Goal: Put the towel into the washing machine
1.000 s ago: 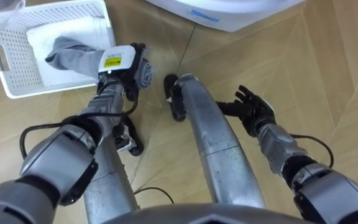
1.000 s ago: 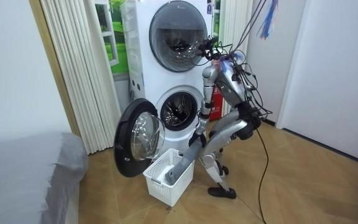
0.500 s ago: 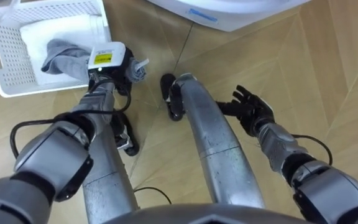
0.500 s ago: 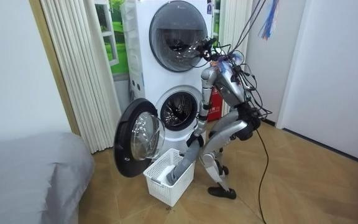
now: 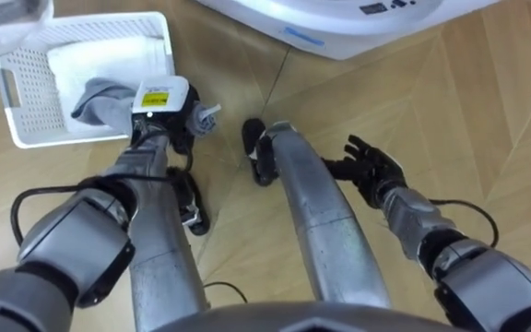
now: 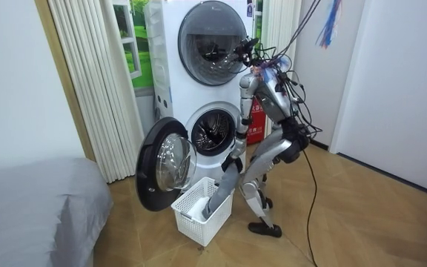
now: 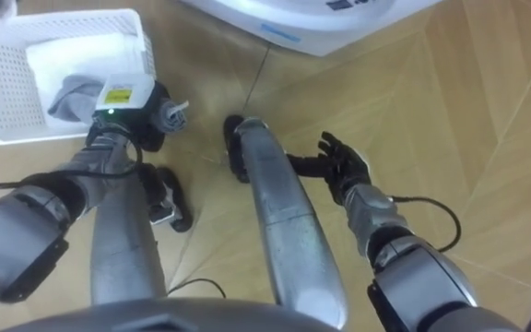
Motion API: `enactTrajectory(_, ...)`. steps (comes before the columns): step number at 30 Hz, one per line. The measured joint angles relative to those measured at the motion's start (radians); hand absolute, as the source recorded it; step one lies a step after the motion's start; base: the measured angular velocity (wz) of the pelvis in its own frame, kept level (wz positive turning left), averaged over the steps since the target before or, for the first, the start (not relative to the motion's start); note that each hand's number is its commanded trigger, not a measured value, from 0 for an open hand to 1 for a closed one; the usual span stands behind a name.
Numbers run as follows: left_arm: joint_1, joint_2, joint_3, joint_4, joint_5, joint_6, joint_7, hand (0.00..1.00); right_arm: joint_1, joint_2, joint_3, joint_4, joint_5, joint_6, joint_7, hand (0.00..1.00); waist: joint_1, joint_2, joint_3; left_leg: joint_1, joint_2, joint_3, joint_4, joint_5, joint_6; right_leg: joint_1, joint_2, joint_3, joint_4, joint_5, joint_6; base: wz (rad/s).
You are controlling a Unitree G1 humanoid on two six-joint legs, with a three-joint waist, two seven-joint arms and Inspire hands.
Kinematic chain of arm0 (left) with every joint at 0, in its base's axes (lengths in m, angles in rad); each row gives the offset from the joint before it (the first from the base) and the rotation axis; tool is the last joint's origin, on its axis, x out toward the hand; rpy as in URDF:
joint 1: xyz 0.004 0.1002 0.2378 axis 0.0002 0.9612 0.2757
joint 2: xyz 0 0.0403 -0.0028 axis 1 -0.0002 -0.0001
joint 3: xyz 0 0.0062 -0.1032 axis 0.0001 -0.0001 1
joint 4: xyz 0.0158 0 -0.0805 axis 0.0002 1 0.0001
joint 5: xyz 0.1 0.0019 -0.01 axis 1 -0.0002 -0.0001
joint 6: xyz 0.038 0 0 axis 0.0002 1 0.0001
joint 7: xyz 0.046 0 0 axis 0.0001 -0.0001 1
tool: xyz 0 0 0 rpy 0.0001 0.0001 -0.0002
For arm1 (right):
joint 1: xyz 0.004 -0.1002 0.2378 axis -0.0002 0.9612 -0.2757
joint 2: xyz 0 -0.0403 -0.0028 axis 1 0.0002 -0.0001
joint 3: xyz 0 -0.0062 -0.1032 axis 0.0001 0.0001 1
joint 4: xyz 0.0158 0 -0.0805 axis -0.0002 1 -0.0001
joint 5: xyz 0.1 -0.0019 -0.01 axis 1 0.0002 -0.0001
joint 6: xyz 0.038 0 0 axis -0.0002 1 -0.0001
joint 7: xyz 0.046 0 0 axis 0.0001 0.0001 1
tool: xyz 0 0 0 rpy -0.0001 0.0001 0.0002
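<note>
1 grey towel is the load, and the left hand is clamped on its upper end. A short twist of cloth pokes out past the curled fingers. The rest trails from the hand's far side down into the white basket, where it lies on a folded white cloth. In the room view the towel hangs as a long strip from that hand to the basket, so its tail has not cleared the rim.

I judge this to be the lift-out step, with loading not yet begun. The next move calls for raising the hand until the tail swings free. The hand must then carry the towel up and beyond the basket to the lower drum of the washing machine, whose door stands open just beside the basket. The tail could snag on the basket wall.

The left arm reaches down and forward past the left knee, back of the hand up. The right hand hovers well to the right of the left hand, beyond the right leg, fingers spread and holding nothing.
</note>
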Motion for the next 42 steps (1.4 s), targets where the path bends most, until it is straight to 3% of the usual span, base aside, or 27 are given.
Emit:
enactTrajectory(6,0.001,-0.003,0.053,-0.041,0.0,-0.032,0.106,1.0,-0.004,-0.005,-0.044,0.021,-0.064,-0.002,-0.043,0.0,0.041,0.014,0.0026,0.145,-0.047,0.016,-0.147,0.052,0.019,0.137,-0.041,0.004,-0.103,0.011,0.016,0.16)
enactTrajectory(8,0.003,-0.006,0.083,-0.064,0.0,-0.04,0.147,1.0,-0.016,-0.007,-0.063,0.02,-0.117,-0.003,-0.049,0.0,0.054,0.024,0.0063,0.184,-0.048,0.016,-0.18,0.061,0.022,0.181,-0.041,0.001,-0.139,0.018,0.021,0.02)
enactTrajectory(14,0.032,-0.01,0.098,-0.2,-0.027,-0.082,0.249,1.0,-0.016,0.0,-0.071,-0.057,-0.175,-0.022,-0.08,0.0,0.091,0.042,0.0046,0.298,-0.073,0.028,-0.315,0.108,0.036,0.291,-0.065,-0.002,-0.247,0.04,0.035,0.1)
enactTrajectory(18,0.061,-0.049,0.114,-0.263,-0.063,-0.114,0.259,1.0,-0.017,0.013,-0.084,-0.125,-0.318,-0.028,-0.102,0.0,0.093,0.045,0.0033,0.347,-0.085,0.037,-0.367,0.133,0.044,0.345,-0.087,-0.02,-0.282,0.042,0.041,0.16)
enactTrajectory(24,0.142,-0.104,0.104,-0.407,-0.237,-0.127,0.248,1.0,-0.02,0.038,-0.092,-0.222,-0.335,-0.037,-0.147,0.0,0.102,0.043,0.0007,0.368,-0.098,0.043,-0.402,0.15,0.051,0.365,-0.1,-0.026,-0.311,0.046,0.048,0.07)
enactTrajectory(27,0.177,-0.114,0.086,-0.47,-0.326,-0.141,0.194,1.0,-0.003,0.039,-0.092,-0.258,-0.333,-0.05,-0.163,0.0,0.101,0.039,-0.0077,0.373,-0.099,0.047,-0.408,0.16,0.053,0.378,-0.107,-0.032,-0.319,0.05,0.05,0.13)
enactTrajectory(30,0.216,-0.121,0.074,-0.529,-0.445,-0.142,0.097,1.0,0.018,0.042,-0.091,-0.27,-0.352,-0.055,-0.166,0.0,0.103,0.035,-0.0301,0.387,-0.099,0.047,-0.413,0.16,0.054,0.395,-0.109,-0.035,-0.322,0.051,0.052,0.03)
enactTrajectory(31,0.216,-0.123,0.069,-0.531,-0.474,-0.142,0.079,1.0,0.018,0.042,-0.091,-0.27,-0.354,-0.055,-0.164,0.0,0.102,0.035,-0.0301,0.394,-0.1,0.048,-0.415,0.161,0.057,0.402,-0.111,-0.037,-0.323,0.051,0.052,0.07)
enactTrajectory(35,0.217,-0.127,0.053,-0.536,-0.701,-0.143,-0.086,1.0,0.023,0.054,-0.092,-0.27,-0.353,-0.056,-0.155,0.0,0.105,0.025,-0.0438,0.439,-0.099,0.066,-0.45,0.176,0.065,0.446,-0.116,-0.04,-0.356,0.066,0.058,0.03)
enactTrajectory(42,0.255,-0.115,0.06,-0.542,-1.059,-0.137,-0.337,1.0,0.047,0.062,-0.101,-0.264,-0.358,-0.055,-0.126,0.0,0.118,0.019,-0.0457,0.463,-0.095,0.077,-0.488,0.198,0.069,0.477,-0.107,-0.03,-0.409,0.108,0.063,-0.06)
